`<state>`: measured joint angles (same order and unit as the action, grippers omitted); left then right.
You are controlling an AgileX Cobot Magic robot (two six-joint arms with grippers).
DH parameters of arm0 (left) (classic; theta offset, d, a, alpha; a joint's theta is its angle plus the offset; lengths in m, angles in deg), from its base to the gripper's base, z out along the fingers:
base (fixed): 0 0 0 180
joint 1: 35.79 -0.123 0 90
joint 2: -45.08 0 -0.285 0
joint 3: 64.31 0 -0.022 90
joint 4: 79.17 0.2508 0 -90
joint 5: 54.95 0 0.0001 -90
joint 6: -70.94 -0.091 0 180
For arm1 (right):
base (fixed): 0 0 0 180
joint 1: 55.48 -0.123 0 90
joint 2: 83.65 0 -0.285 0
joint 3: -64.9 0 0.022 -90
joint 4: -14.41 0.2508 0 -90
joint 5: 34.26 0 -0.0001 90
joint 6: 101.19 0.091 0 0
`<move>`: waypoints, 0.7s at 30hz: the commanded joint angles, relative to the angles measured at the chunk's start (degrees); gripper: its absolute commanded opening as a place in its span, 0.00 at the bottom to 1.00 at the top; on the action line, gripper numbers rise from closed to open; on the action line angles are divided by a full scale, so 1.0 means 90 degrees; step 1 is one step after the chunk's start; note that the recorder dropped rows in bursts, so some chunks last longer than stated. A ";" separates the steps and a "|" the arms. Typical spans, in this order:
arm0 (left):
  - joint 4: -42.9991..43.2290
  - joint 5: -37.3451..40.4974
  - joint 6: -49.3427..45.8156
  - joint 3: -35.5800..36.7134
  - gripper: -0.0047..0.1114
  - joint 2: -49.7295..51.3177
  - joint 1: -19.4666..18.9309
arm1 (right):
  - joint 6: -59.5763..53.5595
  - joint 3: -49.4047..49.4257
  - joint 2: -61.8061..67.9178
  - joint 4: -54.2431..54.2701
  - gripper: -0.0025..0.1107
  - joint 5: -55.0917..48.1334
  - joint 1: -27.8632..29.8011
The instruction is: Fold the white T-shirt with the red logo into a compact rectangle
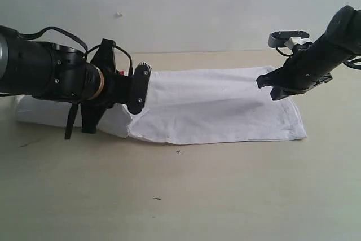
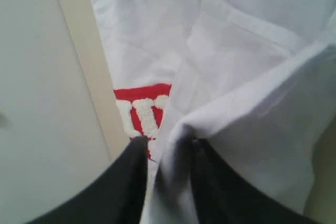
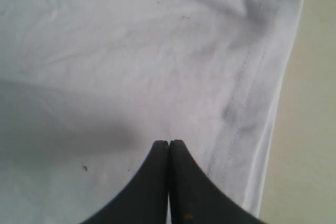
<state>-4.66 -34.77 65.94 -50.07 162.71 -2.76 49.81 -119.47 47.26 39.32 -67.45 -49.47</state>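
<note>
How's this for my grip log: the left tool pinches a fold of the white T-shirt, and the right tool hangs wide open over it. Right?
Not quite. The right tool is shut, with no gap, as the right wrist view shows. The left tool is partly open, not pinching the white T-shirt.

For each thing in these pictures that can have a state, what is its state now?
white T-shirt: lying on the table as a long strip, with one part loosely bunched at the left gripper.
red logo: partly covered by a fold of cloth.
left gripper: partly open around a fold of the white T-shirt.
right gripper: shut, no cloth seen in it, above the shirt near a stitched edge.
</note>
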 commanded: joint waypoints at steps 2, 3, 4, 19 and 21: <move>0.0216 -0.0105 0.1086 -0.0170 0.52 0.0193 -0.0380 | -0.0059 0.0008 -0.0049 0.0040 0.02 0.0066 -0.0003; 0.0216 -0.0105 0.1266 -0.0215 0.54 0.0225 -0.0444 | -0.0059 0.0008 -0.0049 0.0040 0.02 0.0066 -0.0003; 0.0216 -0.0118 0.1421 -0.0234 0.55 0.0237 -0.0489 | -0.0059 0.0008 -0.0049 0.0040 0.02 0.0066 -0.0003; 0.0648 0.0569 0.4193 -0.0535 0.47 0.0092 -0.0523 | -0.0059 0.0008 -0.0049 0.0040 0.02 0.0066 -0.0003; 0.0451 0.0840 0.4894 -0.0672 0.35 -0.0053 -0.0503 | -0.0059 0.0008 -0.0049 0.0040 0.02 0.0066 -0.0003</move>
<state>1.03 -31.93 101.27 -54.46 164.56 -7.87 49.81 -119.47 47.26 39.44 -67.45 -49.47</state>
